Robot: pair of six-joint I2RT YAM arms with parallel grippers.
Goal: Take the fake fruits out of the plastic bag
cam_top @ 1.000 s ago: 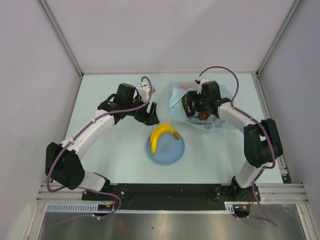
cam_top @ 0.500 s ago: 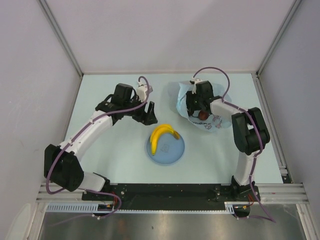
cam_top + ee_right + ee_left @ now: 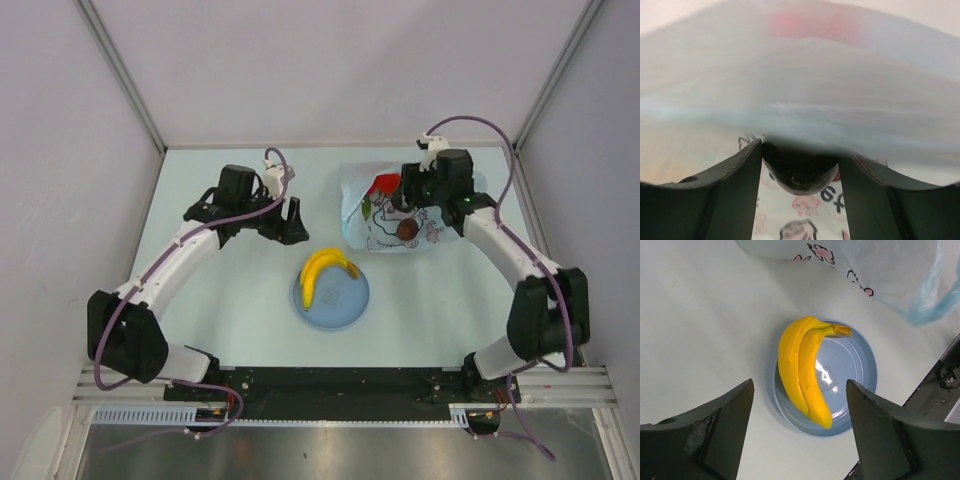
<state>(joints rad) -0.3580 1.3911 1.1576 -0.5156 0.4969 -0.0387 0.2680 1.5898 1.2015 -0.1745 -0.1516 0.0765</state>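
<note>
My left fingers (image 3: 715, 435) hang open, with the banana (image 3: 802, 367) just below them, already out on the blue plate (image 3: 857, 357). My right fingers (image 3: 715, 200) pinch the small dark maroon fruit (image 3: 800, 172) against the plastic bag (image 3: 800, 85). A red fruit (image 3: 385, 185) beyond them looks still bagged.

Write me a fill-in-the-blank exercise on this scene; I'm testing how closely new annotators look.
1. The banana lies on a plate coloured ____.
2. The left gripper is ____ and holds nothing.
3. The right gripper, at the plastic bag, has a small dark fruit between its fingers; the fruit's shape is ____.
Missing words: blue; open; round.
</note>
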